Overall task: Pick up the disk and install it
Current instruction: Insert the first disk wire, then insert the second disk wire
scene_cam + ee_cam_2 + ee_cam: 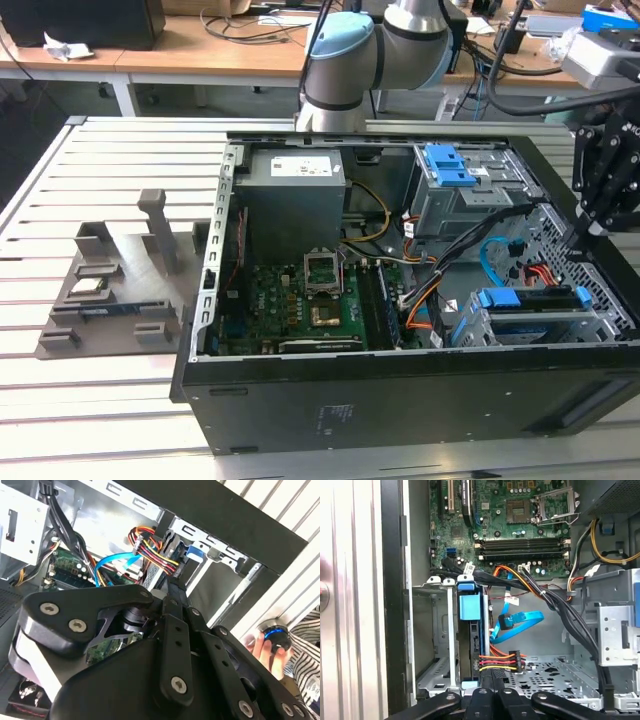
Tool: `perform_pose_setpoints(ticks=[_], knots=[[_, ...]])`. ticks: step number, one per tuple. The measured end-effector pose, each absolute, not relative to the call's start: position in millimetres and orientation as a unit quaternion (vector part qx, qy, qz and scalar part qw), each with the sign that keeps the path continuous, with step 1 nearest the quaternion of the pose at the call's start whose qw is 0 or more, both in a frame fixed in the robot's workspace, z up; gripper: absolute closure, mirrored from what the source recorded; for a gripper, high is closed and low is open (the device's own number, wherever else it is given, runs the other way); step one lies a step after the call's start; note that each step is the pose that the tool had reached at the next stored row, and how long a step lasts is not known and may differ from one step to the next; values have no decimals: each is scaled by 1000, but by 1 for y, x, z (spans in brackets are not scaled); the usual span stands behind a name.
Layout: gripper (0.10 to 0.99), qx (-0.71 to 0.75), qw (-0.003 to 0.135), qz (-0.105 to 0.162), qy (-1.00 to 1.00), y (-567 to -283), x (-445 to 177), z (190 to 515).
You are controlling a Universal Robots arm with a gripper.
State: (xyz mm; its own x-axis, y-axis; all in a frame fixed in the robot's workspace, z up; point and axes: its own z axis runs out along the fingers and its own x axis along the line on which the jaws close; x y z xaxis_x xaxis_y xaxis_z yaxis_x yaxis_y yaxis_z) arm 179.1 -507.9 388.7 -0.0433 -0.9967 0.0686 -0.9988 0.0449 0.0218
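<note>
Black linkages of the gripper [585, 235] hang over the open computer case [400, 400] at the exterior view's right, and whether its fingers are spread or closed cannot be told. Just below it the disk [530, 299], in its blue carrier, sits seated in the metal drive cage [490, 335], with the red, yellow and black power cable [500, 661] beside it. Beyond lie the blue data cable [520, 625] and the green motherboard [300, 305], then the slatted counter [90, 400].

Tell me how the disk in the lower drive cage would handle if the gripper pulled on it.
The disk looks rigid, likely dense. It sits in a metal cage, so it would probably slide, not tip. No plugged cables would resist.
</note>
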Motion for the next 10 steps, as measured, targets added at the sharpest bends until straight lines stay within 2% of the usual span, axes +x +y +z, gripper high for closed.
perform_pose_setpoints(ticks=[9, 10], knots=[[973, 691, 32, 16, -722, -508, 179, 391], [851, 691, 32, 16, -722, -508, 179, 391]])
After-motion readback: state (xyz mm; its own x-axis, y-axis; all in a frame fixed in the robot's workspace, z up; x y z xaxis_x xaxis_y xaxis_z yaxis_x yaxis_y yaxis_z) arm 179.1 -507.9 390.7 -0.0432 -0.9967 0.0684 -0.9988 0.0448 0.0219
